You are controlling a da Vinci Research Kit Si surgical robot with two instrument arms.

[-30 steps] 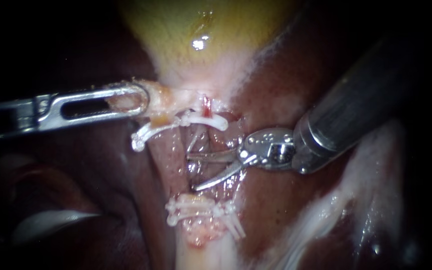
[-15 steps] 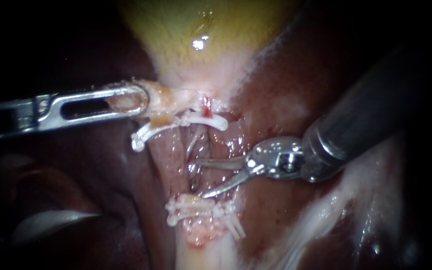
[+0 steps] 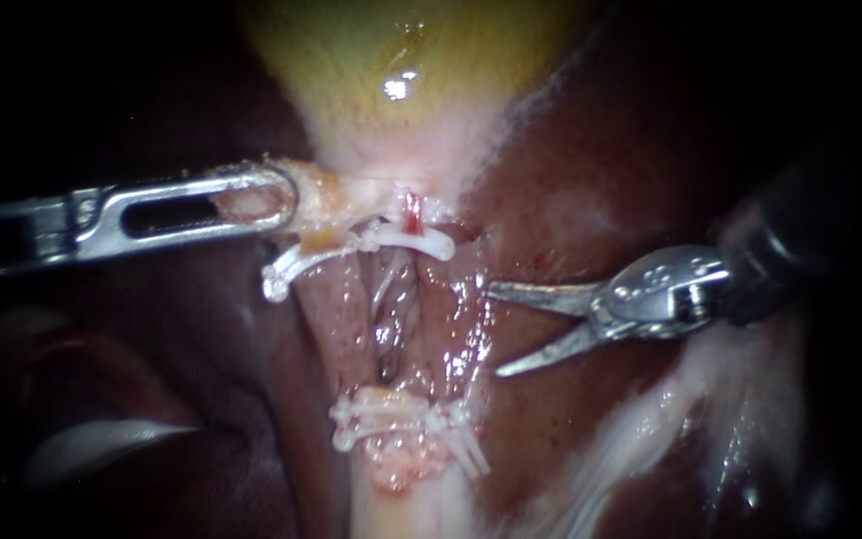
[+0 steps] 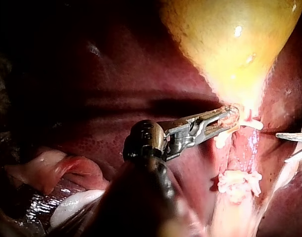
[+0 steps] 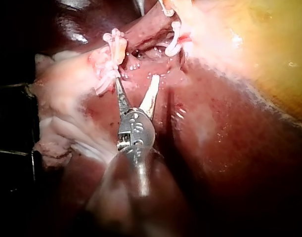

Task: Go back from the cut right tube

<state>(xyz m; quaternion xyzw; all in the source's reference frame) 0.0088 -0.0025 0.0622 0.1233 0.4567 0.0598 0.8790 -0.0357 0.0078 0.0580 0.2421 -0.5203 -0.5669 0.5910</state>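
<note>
Steel right instrument (image 3: 496,331): enters from the right of the endoscope view. It ends in two thin, pointed blades, and these jaws are spread wide with nothing between them.
Position of cut right tube (image 3: 463,304): just beside the blade tips, on the side away from the shaft and clear of both blades. In the right wrist view it lies ahead of the tips.
Bounds of the tube: runs between the upper clips (image 3: 421,242) and the lower clips (image 3: 391,414), over the dark red liver (image 3: 571,190).
Appearance of the tube: a wet, glistening pink-red strip. The severed ends cannot be made out clearly.
Left instrument (image 3: 276,200): slotted jaws clamped on pale tissue (image 3: 326,195) at the neck of the yellow gallbladder (image 3: 401,60), well apart from the blades.
Count, instruments: two.
Count, clips: two white ones in the upper group. The lower group is a tight white cluster, and its number cannot be told.
Count, gallbladder: one.
</note>
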